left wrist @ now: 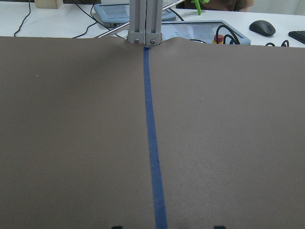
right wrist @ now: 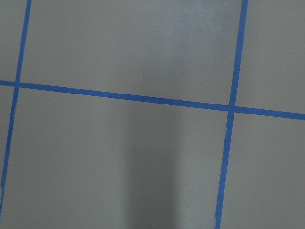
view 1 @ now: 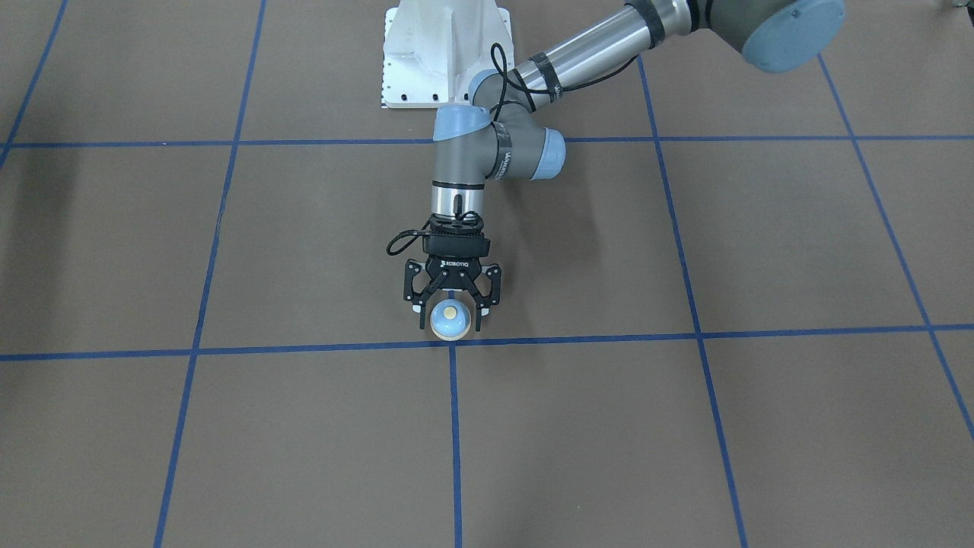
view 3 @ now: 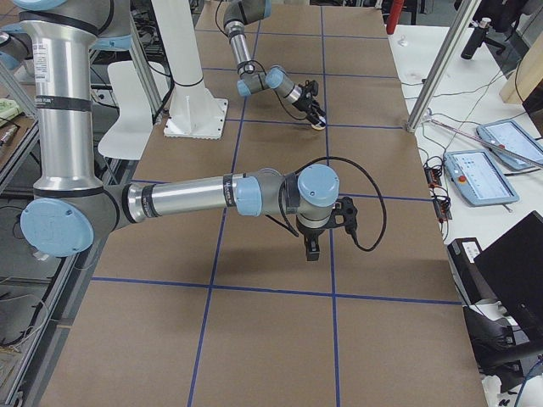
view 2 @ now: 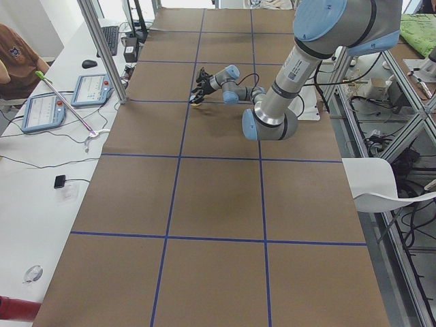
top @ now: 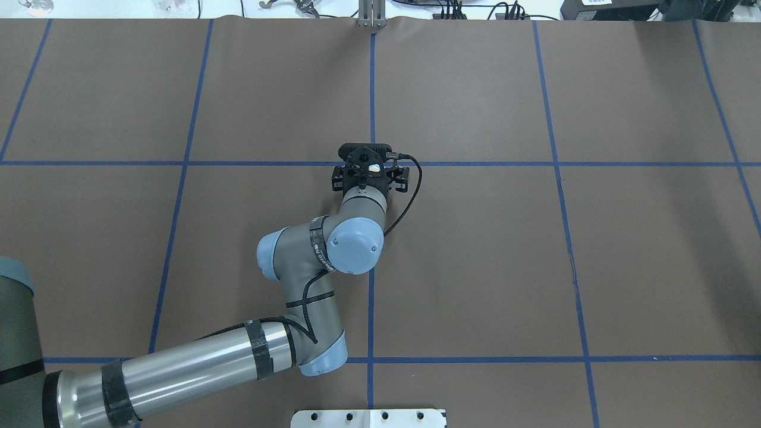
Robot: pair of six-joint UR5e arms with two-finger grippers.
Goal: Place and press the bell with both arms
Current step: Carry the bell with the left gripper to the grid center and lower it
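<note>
Watching the front feed, I saw the left arm (view 1: 586, 42) reach out from beside the white pedestal (view 1: 445, 53) towards the middle of the brown table (view 1: 685, 441), its wrist pointing down. The left gripper (view 1: 450, 313) stood released, its jaws spread wide with the bell (view 1: 449, 320) between them. The black fingers (view 1: 481, 304) flanked the blue dome on both sides, and I could not tell whether either one touched it. The cream button faced up. The bell appeared to sit on the table, on the robot's side of a blue tape line (view 1: 609, 337) and just beside the point where that line met a crossing one.

From the overhead camera the wrist covered nearly all of the bell, and only a speck of cream showed through the gripper's frame. The left wrist camera gave me bare table and one tape line (left wrist: 151, 143) running away to a metal post (left wrist: 144, 21).

The right arm (view 3: 182, 197) showed only in the right side view, stretched low over the table well apart from the bell. The right gripper (view 3: 311, 246) pointed downward above the surface, and I could not tell how its jaws stood.
</note>
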